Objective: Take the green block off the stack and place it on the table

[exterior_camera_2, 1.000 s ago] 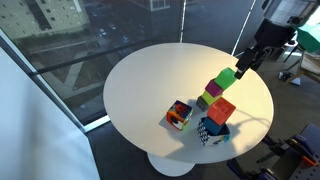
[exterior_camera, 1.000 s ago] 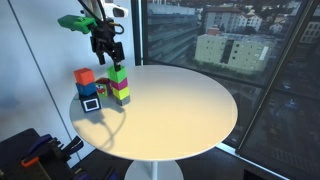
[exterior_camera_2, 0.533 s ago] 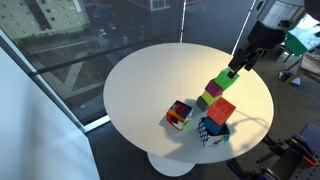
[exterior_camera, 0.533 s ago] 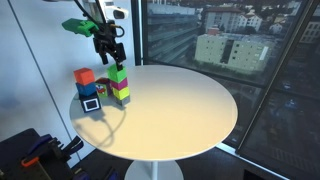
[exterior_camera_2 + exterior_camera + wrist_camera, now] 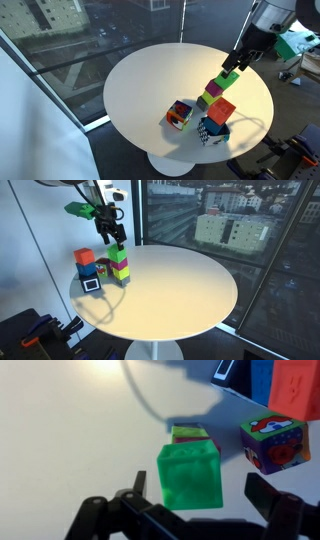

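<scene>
Lime-green and bright, the green block (image 5: 190,477) sat on top of the stack (image 5: 121,272), near the edge of the round white table (image 5: 180,285). From where I stood, nothing had been lifted yet. The gripper (image 5: 241,64) hung just above the column with its jaws spread wide and nothing between them. In the wrist view its dark fingers (image 5: 262,495) stood clear of the cube on both sides, with table showing in the gaps.

Just beside the stack was an orange-red cube (image 5: 84,256) resting on a blue cube (image 5: 91,280). A patterned cube (image 5: 180,115) lay on the tabletop close by.

I took this for the approach, with the grasp not begun. The next move seemed to call for a straight descent until the fingers bracketed only the top cube, then a gentle close on its side faces. The lift would want to go cleanly upward, since any sideways drag looked likely to tip the magenta and yellow cubes below. The neighbouring pair stood close enough to be knocked as well. The wide bare stretch of table away from the cubes looked the safest place to set the block down.
</scene>
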Robot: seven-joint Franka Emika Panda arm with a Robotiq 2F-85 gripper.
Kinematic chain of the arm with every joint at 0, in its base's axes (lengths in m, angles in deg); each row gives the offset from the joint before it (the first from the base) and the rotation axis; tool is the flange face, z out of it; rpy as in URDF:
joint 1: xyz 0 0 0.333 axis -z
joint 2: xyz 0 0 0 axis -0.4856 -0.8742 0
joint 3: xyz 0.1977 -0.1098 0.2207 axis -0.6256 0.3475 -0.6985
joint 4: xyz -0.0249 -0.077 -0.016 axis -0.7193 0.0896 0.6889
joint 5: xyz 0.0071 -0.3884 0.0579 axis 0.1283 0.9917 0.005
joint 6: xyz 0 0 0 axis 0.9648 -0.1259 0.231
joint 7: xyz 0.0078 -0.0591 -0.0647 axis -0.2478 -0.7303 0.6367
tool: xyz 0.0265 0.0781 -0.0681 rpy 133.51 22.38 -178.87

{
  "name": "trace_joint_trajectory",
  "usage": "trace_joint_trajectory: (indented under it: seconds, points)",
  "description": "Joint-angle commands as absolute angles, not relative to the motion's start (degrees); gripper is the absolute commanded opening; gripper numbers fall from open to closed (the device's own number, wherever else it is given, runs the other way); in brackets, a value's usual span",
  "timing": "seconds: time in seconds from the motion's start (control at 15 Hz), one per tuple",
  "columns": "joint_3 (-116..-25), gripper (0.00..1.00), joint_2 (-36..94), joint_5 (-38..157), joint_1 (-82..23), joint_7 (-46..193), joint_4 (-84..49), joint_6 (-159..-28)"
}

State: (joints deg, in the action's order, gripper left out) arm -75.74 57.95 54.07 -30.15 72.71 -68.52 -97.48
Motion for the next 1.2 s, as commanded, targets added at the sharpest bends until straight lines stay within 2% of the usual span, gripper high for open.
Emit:
trace_joint_trajectory:
  seconds: [0.0,0.6,0.67,0.73,1.0,1.13]
  points:
    - [-76.4,1.0,56.8,54.9,-29.9,70.7,-67.8,-99.3]
    - [-76.5,1.0,55.3,57.1,-29.6,70.1,-67.9,-100.5]
    - [-76.5,0.91,55.1,57.3,-29.6,70.0,-67.9,-100.5]
    - [-76.5,0.75,55.0,57.5,-29.5,69.8,-67.9,-100.5]
    - [-76.6,0.4,54.6,58.4,-29.6,68.3,-67.7,-100.1]
    - [-76.4,0.33,54.9,57.9,-29.7,68.1,-67.6,-99.7]
